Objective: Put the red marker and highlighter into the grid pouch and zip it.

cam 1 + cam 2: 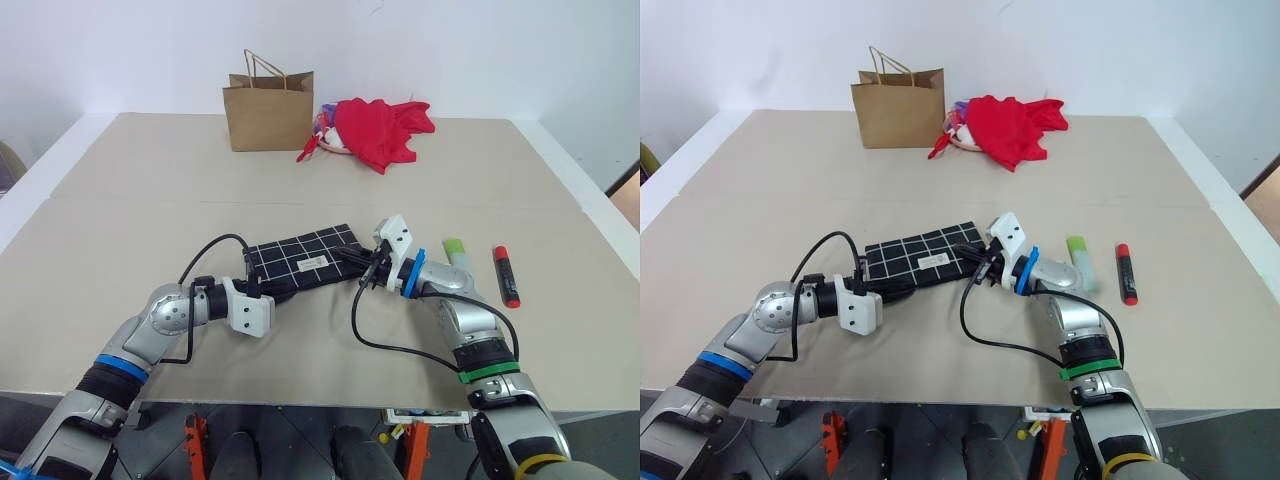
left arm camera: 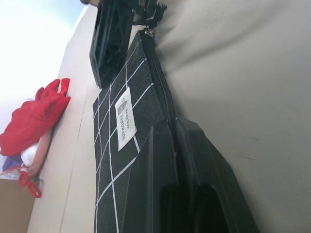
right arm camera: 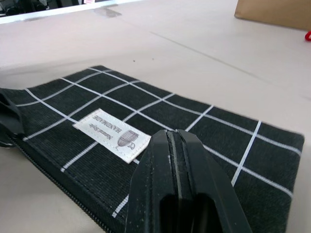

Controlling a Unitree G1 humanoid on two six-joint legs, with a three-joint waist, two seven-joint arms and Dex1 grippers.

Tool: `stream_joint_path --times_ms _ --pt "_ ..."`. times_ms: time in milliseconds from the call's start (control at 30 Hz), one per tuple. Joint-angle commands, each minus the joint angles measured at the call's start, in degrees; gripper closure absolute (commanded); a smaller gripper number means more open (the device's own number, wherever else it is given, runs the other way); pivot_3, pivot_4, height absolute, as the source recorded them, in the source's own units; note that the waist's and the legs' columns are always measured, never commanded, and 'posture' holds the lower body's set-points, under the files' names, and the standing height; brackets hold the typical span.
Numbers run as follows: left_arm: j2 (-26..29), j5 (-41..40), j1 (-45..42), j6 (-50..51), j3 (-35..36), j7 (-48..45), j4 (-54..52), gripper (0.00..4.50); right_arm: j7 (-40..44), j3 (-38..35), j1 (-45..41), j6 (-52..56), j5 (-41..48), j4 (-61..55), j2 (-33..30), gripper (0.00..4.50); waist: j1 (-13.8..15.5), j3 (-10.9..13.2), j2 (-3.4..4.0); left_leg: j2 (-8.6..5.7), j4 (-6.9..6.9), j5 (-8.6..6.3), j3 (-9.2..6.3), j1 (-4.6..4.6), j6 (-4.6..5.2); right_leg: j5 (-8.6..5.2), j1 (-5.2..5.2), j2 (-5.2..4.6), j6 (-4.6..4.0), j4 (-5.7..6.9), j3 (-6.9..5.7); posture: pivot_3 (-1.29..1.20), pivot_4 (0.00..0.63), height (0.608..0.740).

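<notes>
The grid pouch (image 1: 302, 262) lies flat on the table (image 1: 150, 180), its long axis running across between the two arms, rising slightly toward the right gripper's end. The left gripper (image 1: 268, 292) is clenched on the pouch's near left edge, along the zipper side; the right gripper (image 1: 366, 268) is pinched shut at the opposite end, where the zipper pull seems to sit, though whether it truly has the pull I cannot tell. So the pouch is pinned at both ends, and the opening stroke would likely run along that long axis from the right end toward the left.

The highlighter (image 1: 459, 254) lies just beyond the pouch's right end, past the right wrist, and the red marker (image 1: 506, 275) a little farther out the same way; both are outside the pouch and nearer the right arm.

Far behind the pouch stand a brown paper bag (image 1: 268, 108) and a red cloth (image 1: 378, 130), against a white wall
</notes>
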Motion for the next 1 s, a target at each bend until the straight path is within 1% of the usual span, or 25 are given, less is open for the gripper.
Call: stream_joint_path --times_ms 33,167,300,333,367,400,433,467,500,567,667,733,867,1000 --pt "0.19 -1.82 -0.96 1.19 0.56 -1.35 2.43 4.44 0.11 -0.49 0.41 -0.16 0.25 -3.38 -0.59 4.50 0.00 0.00 0.00 0.00 0.00 0.01 0.00 0.00 0.02 0.02 0.00 0.01 0.00 0.00 0.00 0.00 0.150 0.740" --pt "-1.27 -9.77 -1.73 4.82 2.44 -4.35 1.27 4.44 -1.78 -2.35 0.67 1.40 1.82 -6.40 -0.48 4.50 -0.01 0.06 0.07 0.00 0.00 0.02 0.00 -0.02 0.02 0.04 -0.03 0.01 0.01 0.00 0.00 0.00 0.150 0.740" --pt "-1.95 -18.70 -1.85 12.49 4.38 -8.89 -3.61 4.50 -3.70 -5.57 2.81 3.49 4.80 -15.34 -1.60 3.18 0.06 0.07 0.07 0.00 0.00 0.04 -0.04 -0.35 -0.02 0.01 -0.30 0.01 0.07 0.00 -0.03 0.00 0.150 0.740" --pt "-1.86 -21.13 -1.89 14.80 4.83 -10.48 -5.05 4.50 -4.30 -6.93 4.01 3.80 5.77 -18.32 -2.10 2.66 0.08 0.07 0.07 0.00 -0.01 0.04 -0.05 -0.43 -0.02 0.00 -0.37 0.01 0.08 -0.01 -0.03 0.00 0.150 0.740" --pt "-1.73 -23.06 -1.96 16.83 5.21 -11.85 -6.32 4.50 -4.47 -8.06 5.47 4.90 7.02 -21.16 -2.81 2.31 0.09 0.07 0.07 0.00 -0.03 0.03 -0.05 -0.50 -0.03 -0.02 -0.43 0.01 0.10 -0.01 -0.04 0.00 0.150 0.740" --pt "-1.58 -24.75 -2.03 18.73 5.54 -13.03 -7.53 4.50 -4.44 -9.08 7.07 5.27 8.04 -23.74 -3.52 1.66 0.15 0.07 0.07 -0.01 -0.05 0.02 -0.06 -0.51 -0.05 -0.06 -0.44 0.01 0.11 -0.01 -0.04 0.00 0.150 0.740" --pt "-1.44 -26.13 -2.08 20.42 5.86 -13.95 -8.57 4.50 -4.23 -9.91 8.85 5.11 8.76 -25.96 -4.17 1.34 0.40 0.07 0.06 -0.01 -0.09 0.00 -0.11 -0.54 -0.07 -0.13 -0.44 0.00 0.10 -0.02 -0.09 0.00 0.150 0.740" --pt "-1.39 -27.00 -2.11 21.82 6.22 -14.71 -9.45 4.50 -4.07 -10.51 10.41 5.27 9.53 -27.76 -4.72 0.89 0.45 0.07 0.06 -0.01 -0.12 -0.02 -0.13 -0.53 -0.11 -0.23 -0.42 -0.01 0.06 -0.02 -0.15 0.00 0.150 0.740" --pt "-1.08 -28.08 -2.17 23.40 6.50 -15.76 -10.43 4.50 -3.09 -11.46 13.84 3.87 10.25 -30.10 -5.38 0.76 0.63 0.07 0.07 -0.01 -0.12 -0.03 -0.13 -0.53 -0.11 -0.24 -0.43 0.00 0.04 -0.02 -0.15 0.00 0.150 0.740" --pt "-0.71 -29.28 -2.19 25.74 6.98 -17.31 -11.85 4.50 -1.89 -12.49 19.06 2.24 11.08 -33.32 -6.69 0.04 1.02 0.08 0.06 -0.01 -0.17 -0.04 -0.19 -0.52 -0.09 -0.34 -0.40 0.00 -0.04 -0.02 -0.24 0.00 0.150 0.740" --pt "-0.28 -29.54 -2.28 27.18 7.52 -19.08 -12.28 4.50 -0.30 -13.22 25.32 2.08 11.63 -36.02 -9.34 0.04 1.13 0.10 0.06 -0.02 -0.16 -0.05 -0.19 -0.50 -0.09 -0.38 -0.37 -0.02 -0.06 -0.02 -0.26 0.00 0.150 0.740" --pt "-0.27 -29.33 -2.46 27.48 7.85 -19.71 -12.10 4.50 0.54 -13.60 27.68 1.97 11.46 -36.02 -11.24 0.04 0.93 0.11 0.07 -0.02 -0.13 -0.05 -0.15 -0.45 -0.09 -0.35 -0.37 -0.03 -0.09 -0.02 -0.24 0.00 0.150 0.740" --pt "-0.44 -28.94 -2.56 27.68 8.05 -20.26 -12.20 4.50 -0.21 -15.52 28.46 1.26 12.70 -34.62 -11.57 0.04 0.90 0.11 0.06 -0.02 -0.03 0.03 -0.16 -0.34 -0.09 -0.29 -0.23 -0.03 -0.20 -0.02 -0.23 0.00 0.150 0.740" --pt "-0.59 -28.77 -2.19 27.78 7.95 -20.29 -12.89 4.50 -0.84 -15.72 28.50 1.19 13.78 -34.11 -10.76 0.04 1.00 0.12 0.05 -0.02 0.02 0.04 -0.15 -0.36 -0.12 -0.30 -0.20 -0.03 -0.22 -0.02 -0.22 0.00 0.150 0.740"
